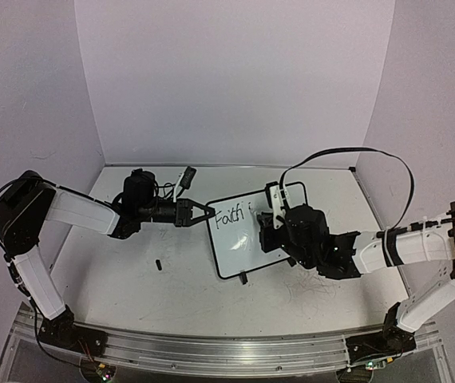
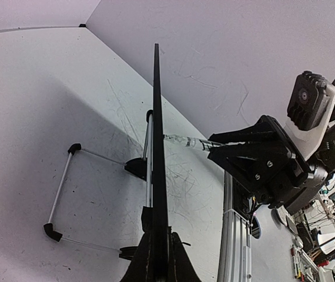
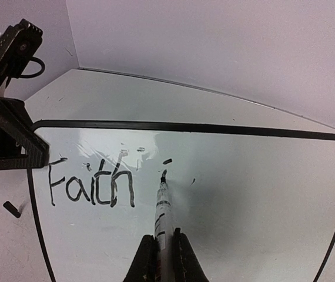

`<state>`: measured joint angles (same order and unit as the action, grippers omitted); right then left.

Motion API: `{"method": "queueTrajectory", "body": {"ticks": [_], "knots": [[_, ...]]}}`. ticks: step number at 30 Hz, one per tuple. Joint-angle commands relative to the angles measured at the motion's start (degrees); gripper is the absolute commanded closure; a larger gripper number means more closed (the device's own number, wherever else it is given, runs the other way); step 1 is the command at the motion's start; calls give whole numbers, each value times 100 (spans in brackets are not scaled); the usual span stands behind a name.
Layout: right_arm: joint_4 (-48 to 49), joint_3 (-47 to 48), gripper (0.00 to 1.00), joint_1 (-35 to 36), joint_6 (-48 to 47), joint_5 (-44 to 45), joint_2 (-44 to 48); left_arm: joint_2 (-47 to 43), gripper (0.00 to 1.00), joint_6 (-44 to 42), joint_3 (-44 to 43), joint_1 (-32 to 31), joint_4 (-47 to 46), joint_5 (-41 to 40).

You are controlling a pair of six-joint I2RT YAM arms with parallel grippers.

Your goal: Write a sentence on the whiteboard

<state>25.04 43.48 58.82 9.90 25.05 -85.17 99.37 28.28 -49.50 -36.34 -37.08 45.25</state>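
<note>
One black sentence word on whiteboard: "Faith".

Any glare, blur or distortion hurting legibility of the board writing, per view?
Right wrist: faint sheen streak on the whiteboard over the sentence, letters sharp, frame bowed by the lens. Top external: letters small, readable. Left wrist: board edge-on, no writing visible, soft shadow left of it.

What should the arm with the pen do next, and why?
Probably draw the marker tip down a little to finish the "i". The whiteboard shows only "Faith" plus a dot and a short stroke, the right gripper holds the marker with its tip there, and the left gripper clamps the board's edge.
</note>
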Motion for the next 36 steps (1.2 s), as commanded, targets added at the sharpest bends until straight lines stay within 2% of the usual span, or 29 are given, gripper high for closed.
{"method": "queueTrajectory", "body": {"ticks": [1,26,36], "knots": [[-301,-101,100,27,157,-35,44,-66,100,37,-131,-146,133,408],[-418,-199,100,138,315,2,79,-50,100,33,-128,-146,132,409],[-363,-7,100,137,76,-9,303,-37,100,29,-135,-146,138,411]]}}
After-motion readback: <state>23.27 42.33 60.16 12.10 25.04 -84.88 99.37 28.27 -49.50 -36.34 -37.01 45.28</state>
